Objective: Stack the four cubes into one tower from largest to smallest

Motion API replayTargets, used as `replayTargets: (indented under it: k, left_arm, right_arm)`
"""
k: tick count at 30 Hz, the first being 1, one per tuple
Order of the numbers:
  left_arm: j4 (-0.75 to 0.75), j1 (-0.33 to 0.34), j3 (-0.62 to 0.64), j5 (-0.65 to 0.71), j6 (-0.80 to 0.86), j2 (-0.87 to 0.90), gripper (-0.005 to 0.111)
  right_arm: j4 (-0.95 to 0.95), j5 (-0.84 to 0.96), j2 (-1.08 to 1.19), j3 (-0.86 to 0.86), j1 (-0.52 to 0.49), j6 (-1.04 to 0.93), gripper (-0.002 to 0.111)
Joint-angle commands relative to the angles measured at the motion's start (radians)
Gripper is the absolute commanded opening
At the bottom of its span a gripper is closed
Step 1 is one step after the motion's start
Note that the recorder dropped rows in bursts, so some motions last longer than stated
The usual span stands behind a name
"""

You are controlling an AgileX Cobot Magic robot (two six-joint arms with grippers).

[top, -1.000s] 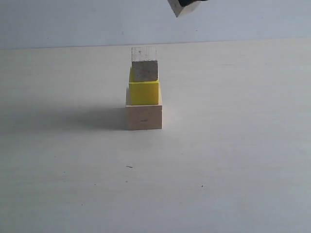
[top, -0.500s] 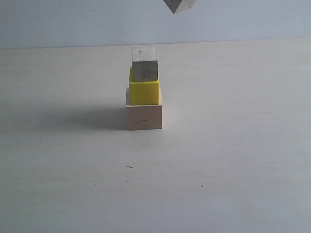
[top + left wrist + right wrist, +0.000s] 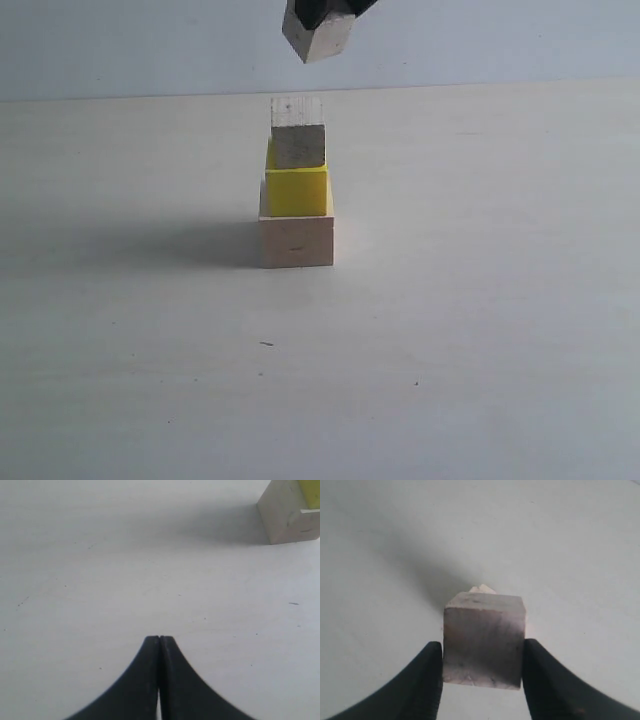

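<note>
The left gripper [image 3: 159, 639] has two smooth matte-black fingers [image 3: 142, 685], broad at the frame's bottom edge and curving in to slim tips. The right gripper [image 3: 482, 652] has black fingers [image 3: 425, 682] at lower left and lower right, ending blunt and rounded.

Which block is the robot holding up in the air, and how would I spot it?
Find the tower of three cubes in the middle of the pale table. Above it hangs the greyish cube, pinched in the right gripper. It is the only block in the air, and it is tilted.
</note>
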Motion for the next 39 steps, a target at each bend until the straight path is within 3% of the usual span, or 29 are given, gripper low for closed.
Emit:
replayTargets:
  k: [1, 27, 39]
  left_arm:
    - [-0.006, 0.001, 0.002, -0.005, 0.009, -0.005, 0.0]
    - [-0.006, 0.001, 0.021, -0.041, 0.009, -0.005, 0.0]
    - [-0.009, 0.001, 0.028, -0.056, 0.009, -0.005, 0.0]
  right_arm:
    - [-0.041, 0.0, 0.027, -0.04, 0.008, 0.056, 0.0]
    - [0.065, 0.0, 0.03, 0.046, 0.017, 0.206, 0.0]
    - [-0.064, 0.0, 0.042, 0.046, 0.072, 0.377, 0.0]
